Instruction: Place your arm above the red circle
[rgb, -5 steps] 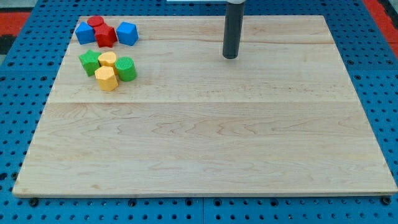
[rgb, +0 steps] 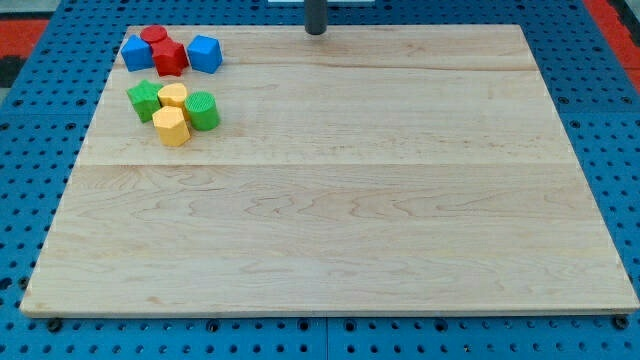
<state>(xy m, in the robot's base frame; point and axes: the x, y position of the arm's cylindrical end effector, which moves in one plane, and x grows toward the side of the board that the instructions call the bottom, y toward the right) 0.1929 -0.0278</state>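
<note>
The red circle (rgb: 153, 36) is a small red cylinder at the board's top left, touching a red star-like block (rgb: 170, 58) just below it. A blue block (rgb: 135, 52) sits to their left and a blue cube (rgb: 205, 53) to their right. My tip (rgb: 316, 32) is at the view's top edge near the board's far edge, well to the right of the red circle and the blue cube. Only the rod's short lower end shows.
Below the red and blue group lie a green star-like block (rgb: 144, 100), a yellow block (rgb: 173, 95), a green cylinder (rgb: 203, 110) and a yellow hexagonal block (rgb: 171, 127). The wooden board (rgb: 330, 200) rests on a blue pegboard table (rgb: 30, 200).
My tip has moved farther away and to the left, from the upper middle of the board to its far edge. The blocks have not moved.
</note>
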